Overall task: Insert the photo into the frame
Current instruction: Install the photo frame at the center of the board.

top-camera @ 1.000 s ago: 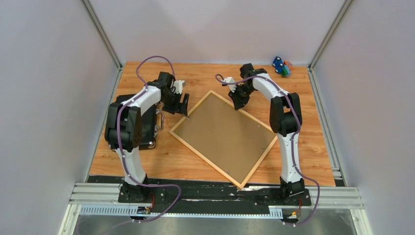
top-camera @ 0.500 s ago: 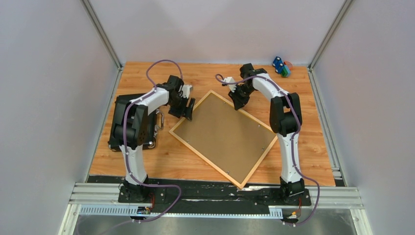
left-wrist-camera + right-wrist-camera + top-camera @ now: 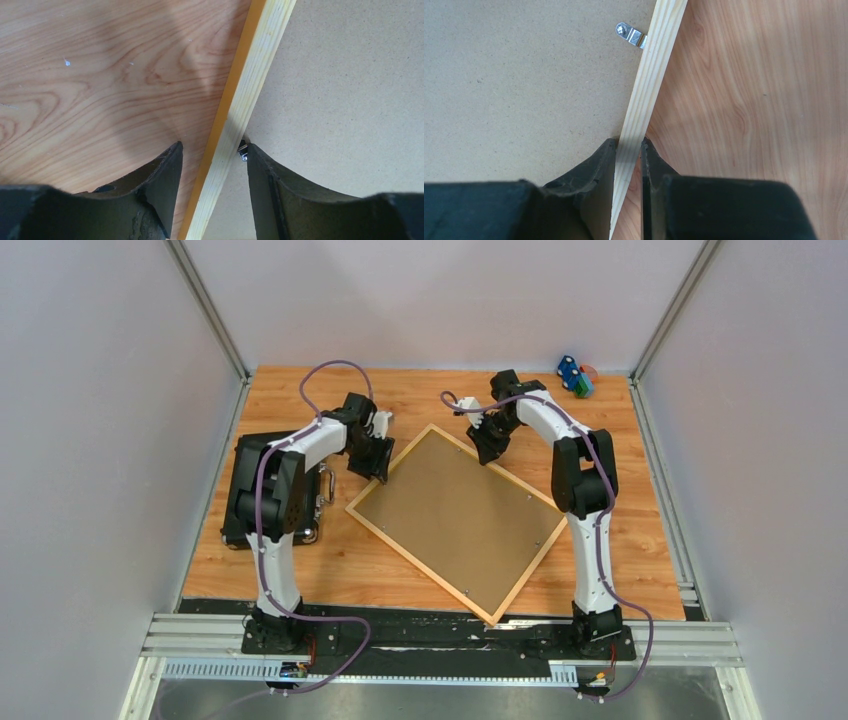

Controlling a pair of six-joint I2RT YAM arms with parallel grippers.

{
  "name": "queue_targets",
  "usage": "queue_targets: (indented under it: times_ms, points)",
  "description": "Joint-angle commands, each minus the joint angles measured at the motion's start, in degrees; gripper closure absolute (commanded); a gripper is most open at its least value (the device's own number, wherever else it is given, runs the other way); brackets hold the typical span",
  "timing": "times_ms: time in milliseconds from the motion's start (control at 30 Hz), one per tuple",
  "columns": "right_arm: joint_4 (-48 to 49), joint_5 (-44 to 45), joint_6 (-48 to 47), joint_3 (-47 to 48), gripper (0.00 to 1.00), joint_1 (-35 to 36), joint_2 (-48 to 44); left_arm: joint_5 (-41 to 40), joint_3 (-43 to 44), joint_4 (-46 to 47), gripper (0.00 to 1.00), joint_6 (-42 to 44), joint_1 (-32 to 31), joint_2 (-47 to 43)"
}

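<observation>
Wood frame, left jaws narrower

I am finding no text, label, brand, number or sign to read; the thin light-wood rectangular frame and its plain brown backing board are showing none.

Your frame flat and askew in the middle of the table, board set in it, your left gripper astride its far-left rail, your right gripper on its far-right rail, case to its left under your left arm, toys in the far right corner
</observation>
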Motion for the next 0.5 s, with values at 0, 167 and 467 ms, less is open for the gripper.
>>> queue_targets:
  times_ms: [0, 167, 467]
  points:
    - [6.2, 5.7, -3.0, -3.5, 1.00, 0.5, 4.6, -1.4, 1.5, 1.9, 0.43, 0.0, 0.2, 1.8]
    - [6.3, 5.9, -3.0, -3.9, 1.00, 0.5, 4.5, -1.8, 1.4, 2.0, 0.48, 0.0, 0.2, 2.1]
    - [6.5, 6.1, -3.0, -4.4, 1.00, 0.5, 4.6, -6.0, -1.3, 3.0, 0.59, 0.3, 0.3, 0.2]
